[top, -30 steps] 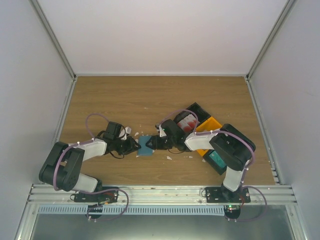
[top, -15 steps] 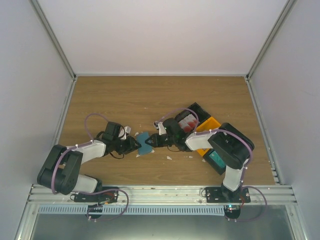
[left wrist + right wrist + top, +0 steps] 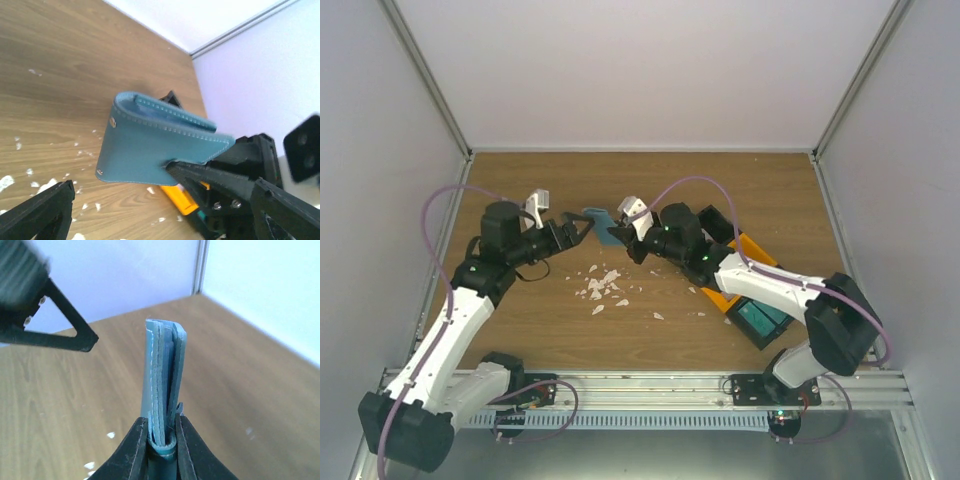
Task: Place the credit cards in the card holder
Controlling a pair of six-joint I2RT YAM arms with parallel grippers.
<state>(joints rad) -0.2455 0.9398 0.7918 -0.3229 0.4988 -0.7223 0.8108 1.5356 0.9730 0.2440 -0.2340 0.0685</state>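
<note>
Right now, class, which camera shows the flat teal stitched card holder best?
Left wrist: the card holder shows its broad face and stitching. Right wrist shows only its edge; top external, a small patch.

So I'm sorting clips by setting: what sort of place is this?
Probably a lab robot test cell: left arm and right arm bolted to a metal rail at a wooden table, boxed in by plain white walls. The right hand grips a card holder.

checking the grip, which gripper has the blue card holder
The right gripper, shut on the card holder at its edge; the left gripper stands open beside it, holding nothing.
</note>
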